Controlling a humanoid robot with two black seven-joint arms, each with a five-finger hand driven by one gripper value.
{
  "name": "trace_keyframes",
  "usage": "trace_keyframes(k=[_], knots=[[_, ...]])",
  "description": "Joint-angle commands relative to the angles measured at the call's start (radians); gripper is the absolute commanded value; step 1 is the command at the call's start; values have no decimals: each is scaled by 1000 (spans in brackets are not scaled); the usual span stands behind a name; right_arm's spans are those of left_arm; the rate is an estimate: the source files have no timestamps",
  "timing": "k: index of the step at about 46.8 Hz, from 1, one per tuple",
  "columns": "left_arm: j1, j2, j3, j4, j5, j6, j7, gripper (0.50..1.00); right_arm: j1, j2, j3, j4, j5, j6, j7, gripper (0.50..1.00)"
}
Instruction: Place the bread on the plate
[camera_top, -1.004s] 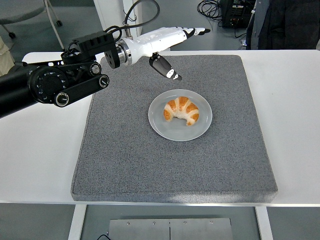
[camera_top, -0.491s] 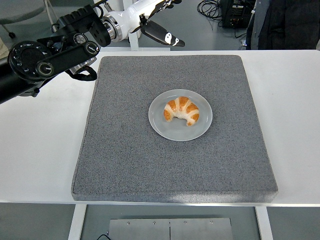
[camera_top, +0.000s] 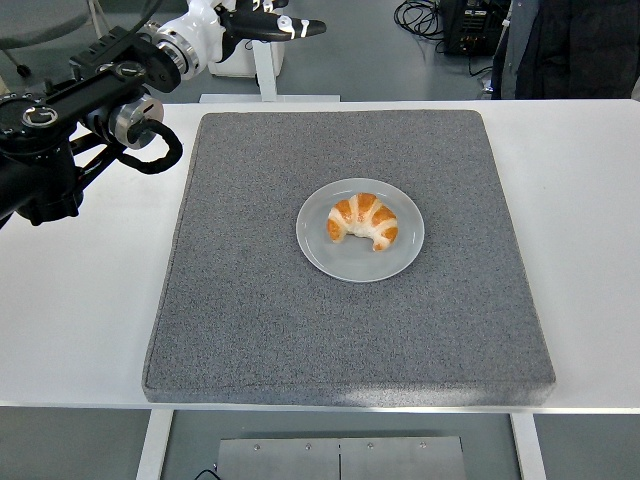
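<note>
A golden croissant with pale stripes lies on a round grey plate in the middle of the dark grey mat. My left hand is high at the picture's top left, beyond the table's far edge, far from the plate. Its fingers are spread and hold nothing. Its black forearm hangs over the table's far left corner. The right arm does not show.
The mat covers most of the white table. Behind the table stand a white post, a chair base at the top left, and dark equipment with cables at the top right.
My left arm has drawn back from above the mat's far edge, up and to the left, off the table. The croissant and plate have stayed put.
</note>
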Motion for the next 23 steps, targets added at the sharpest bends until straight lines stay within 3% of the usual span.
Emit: trace_keyframes(k=[1, 4, 15, 23], knots=[[47, -1, -75, 27, -2, -11, 2, 980, 0, 0, 1, 0, -1, 0, 0, 1000], [86, -8, -139, 79, -2, -22, 2, 980, 0, 0, 1, 0, 1, 0, 0, 1000], [147, -119, -296, 294, -26, -151, 0, 980, 0, 0, 0, 0, -1, 0, 0, 1000], [143, -168, -325, 439, -159, -290, -4, 980, 0, 0, 0, 0, 1, 0, 0, 1000]])
